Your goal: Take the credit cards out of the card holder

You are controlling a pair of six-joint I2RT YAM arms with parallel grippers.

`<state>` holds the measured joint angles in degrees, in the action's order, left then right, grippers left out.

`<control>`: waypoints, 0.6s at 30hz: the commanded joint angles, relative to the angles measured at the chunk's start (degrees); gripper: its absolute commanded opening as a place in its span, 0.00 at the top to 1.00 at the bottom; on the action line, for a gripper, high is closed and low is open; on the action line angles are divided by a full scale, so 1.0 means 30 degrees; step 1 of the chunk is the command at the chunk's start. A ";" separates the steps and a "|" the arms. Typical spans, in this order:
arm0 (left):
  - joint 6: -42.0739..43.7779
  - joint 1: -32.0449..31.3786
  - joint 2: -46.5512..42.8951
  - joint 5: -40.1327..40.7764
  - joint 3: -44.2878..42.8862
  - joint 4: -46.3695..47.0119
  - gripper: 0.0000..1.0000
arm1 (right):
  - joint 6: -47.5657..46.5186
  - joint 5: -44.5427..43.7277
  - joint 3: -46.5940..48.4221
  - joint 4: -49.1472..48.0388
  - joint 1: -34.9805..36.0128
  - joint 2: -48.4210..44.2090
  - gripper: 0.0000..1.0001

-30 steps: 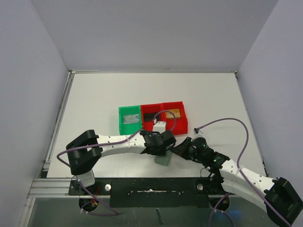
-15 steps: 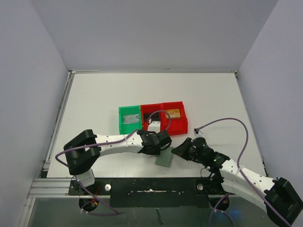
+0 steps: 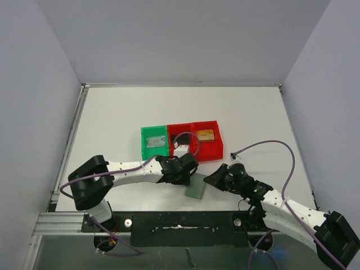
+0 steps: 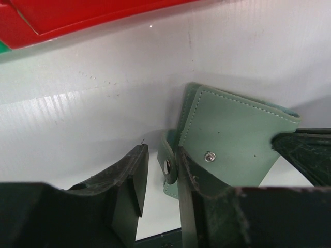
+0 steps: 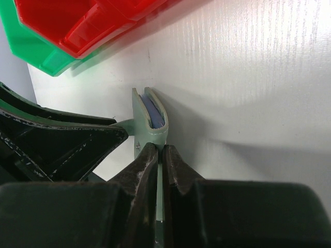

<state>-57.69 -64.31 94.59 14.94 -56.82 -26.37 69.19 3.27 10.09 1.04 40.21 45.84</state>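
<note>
Right gripper [image 5: 159,150] pinches the holder [image 5: 150,121] by one edge, jaws pressed together on the thin flap. Left gripper [image 4: 160,155] is partly spread, with the holder's snap tab [image 4: 167,166] in the gap, clear of the left finger. Pale green and stitched, the holder is held face up on the table [image 3: 112,124] between both arms, near of the red bins [image 3: 208,153]. Only the right wrist view shows blue-grey lining inside the fold. Only the top view shows a pale card [image 3: 153,140] in the green bin [image 3: 143,143].
</note>
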 commanded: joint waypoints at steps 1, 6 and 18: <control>0.0271 0.0291 -0.1185 -0.0527 0.0284 0.1407 0.76 | -0.0265 0.0166 0.0708 -0.0694 -0.0035 -0.0251 1.00; 0.0244 0.0475 -0.1536 -0.0483 0.0691 0.1384 0.84 | -0.0151 0.0086 0.0763 -0.0727 -0.0043 -0.0232 0.98; 0.0270 0.0491 -0.2264 -0.0334 0.0978 0.1403 1.00 | -0.0542 0.1197 0.1288 -0.1135 -0.0159 0.0568 0.68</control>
<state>-57.19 -63.20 91.29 13.45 -53.95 -24.49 68.99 4.51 10.22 0.58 40.10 46.30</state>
